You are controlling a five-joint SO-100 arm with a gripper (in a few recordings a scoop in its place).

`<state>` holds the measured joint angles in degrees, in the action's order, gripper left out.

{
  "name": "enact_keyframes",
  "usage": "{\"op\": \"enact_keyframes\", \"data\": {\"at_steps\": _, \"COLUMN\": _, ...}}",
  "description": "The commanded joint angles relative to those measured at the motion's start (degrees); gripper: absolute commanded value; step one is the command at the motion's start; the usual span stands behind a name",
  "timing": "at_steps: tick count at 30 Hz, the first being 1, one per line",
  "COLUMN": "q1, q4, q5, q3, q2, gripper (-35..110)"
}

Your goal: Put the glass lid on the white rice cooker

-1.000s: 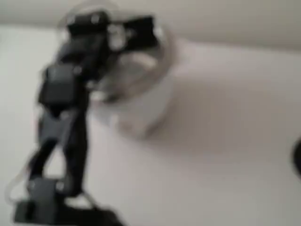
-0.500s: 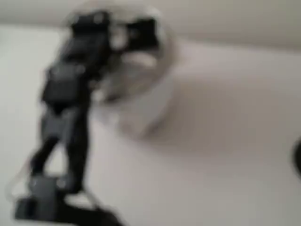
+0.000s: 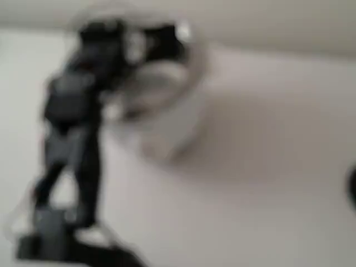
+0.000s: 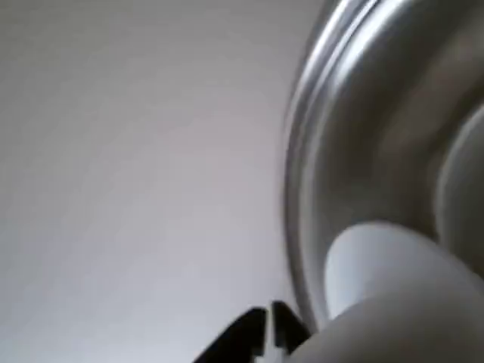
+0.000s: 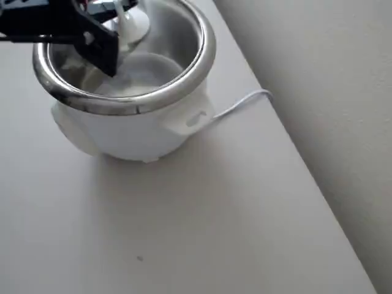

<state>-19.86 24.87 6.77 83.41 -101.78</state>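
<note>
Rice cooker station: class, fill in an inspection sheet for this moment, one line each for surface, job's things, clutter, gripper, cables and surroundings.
Surface: pale table, bare part shows one tiny dark speck.
Job's things: white rice cooker upright, steel bowl open; glass lid with white knob tilted in the bowl, not seated.
Clutter: dark object at the fixed view's right edge, too blurred to name.
Gripper: gripper over the cooker's opening at the knob; grip unclear.
Cables: white cord runs from the cooker towards the table edge.
Surroundings: plain wall.

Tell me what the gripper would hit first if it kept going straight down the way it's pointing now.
Probably the white rice cooker: the gripper hangs over its open steel bowl, at the glass lid's white knob. Depth is unclear.
</note>
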Motion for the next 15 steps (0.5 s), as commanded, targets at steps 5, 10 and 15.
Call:
{"op": "enact_keyframes", "data": {"at_steps": 5, "q1": 1.2, "q4": 1.5, "q5": -4.2, "q3": -9.9, "q2": -3.2, "gripper": 0}}
{"op": "enact_keyframes", "data": {"at_steps": 10, "q1": 1.4, "q4": 9.1, "q5": -4.3, "q3": -9.1, "q2": -2.5, "gripper": 22}}
{"op": "enact_keyframes", "data": {"at_steps": 15, "q1": 2.8, "q4": 16.3, "q5": -5.4, "q3": -2.8, "q2": -3.4, "gripper": 27}}
